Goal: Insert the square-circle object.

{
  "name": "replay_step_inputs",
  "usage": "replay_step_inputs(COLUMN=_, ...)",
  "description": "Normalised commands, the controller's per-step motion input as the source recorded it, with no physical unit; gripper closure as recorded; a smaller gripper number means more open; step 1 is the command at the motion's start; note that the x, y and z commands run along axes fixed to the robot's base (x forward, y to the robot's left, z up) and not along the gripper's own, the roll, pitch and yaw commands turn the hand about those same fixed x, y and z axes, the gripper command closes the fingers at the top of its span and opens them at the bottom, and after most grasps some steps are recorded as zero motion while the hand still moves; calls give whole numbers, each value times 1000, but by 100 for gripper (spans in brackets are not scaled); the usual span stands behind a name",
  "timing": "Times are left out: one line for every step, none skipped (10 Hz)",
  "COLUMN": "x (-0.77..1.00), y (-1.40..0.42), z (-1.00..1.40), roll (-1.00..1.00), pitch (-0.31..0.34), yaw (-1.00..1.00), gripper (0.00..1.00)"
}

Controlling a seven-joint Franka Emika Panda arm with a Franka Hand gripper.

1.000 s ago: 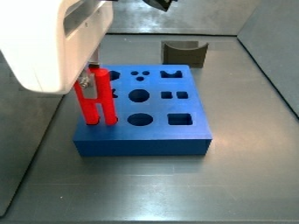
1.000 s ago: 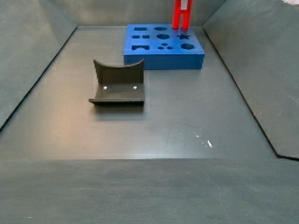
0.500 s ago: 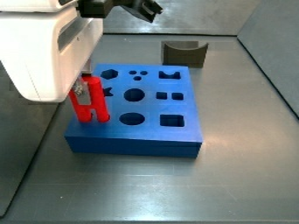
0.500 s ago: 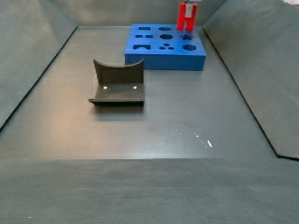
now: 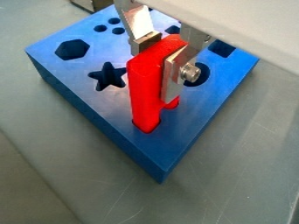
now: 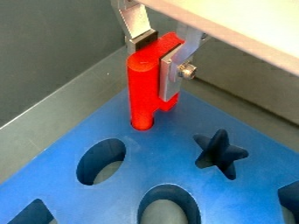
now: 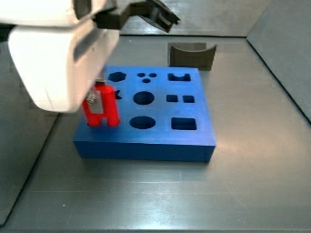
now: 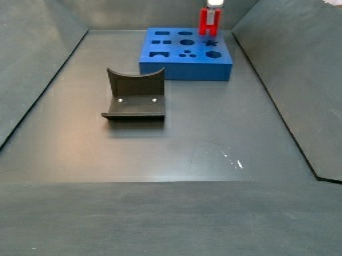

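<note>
Between the silver fingers (image 5: pixel 139 24) of the closed gripper (image 5: pixel 162 54), both wrist views are showing the bright red two-bar plastic square-circle object (image 5: pixel 149 87) standing clamped, its foot entering the blue plastic block (image 6: pixel 128 175).

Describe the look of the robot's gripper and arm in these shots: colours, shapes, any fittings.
In both wrist views the gripper has two flat silver metal fingers shaped as narrow plates, one carrying a small screw on its face. In a side view, the body above them is a bulky, rounded, glossy white housing with black parts at its top. No cables or markings are visible.
</note>
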Motion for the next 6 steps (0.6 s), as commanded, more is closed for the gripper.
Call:
replay_step_inputs(x=123, y=-177, z=-1000, roll=79, pitch=39, yaw=-91, gripper=100)
replay_step_inputs(x=140, y=-206, z=-1000, roll=71, pitch=4, yaw=-71, gripper=100)
replay_step_inputs(x=89, y=-203, z=-1000, roll=90, pitch=26, yaw=-46, gripper=100)
replay_step_inputs(x=23, y=-283, z=-820, roll=191, pitch=100, yaw=-37, gripper=100)
replay_step_inputs(x=0, y=-309, z=-671, roll=237, pitch=149, yaw=-43, gripper=100)
replay_step_inputs(x=29, y=-311, z=-691, roll=239, pitch=140, yaw=-51, gripper=100)
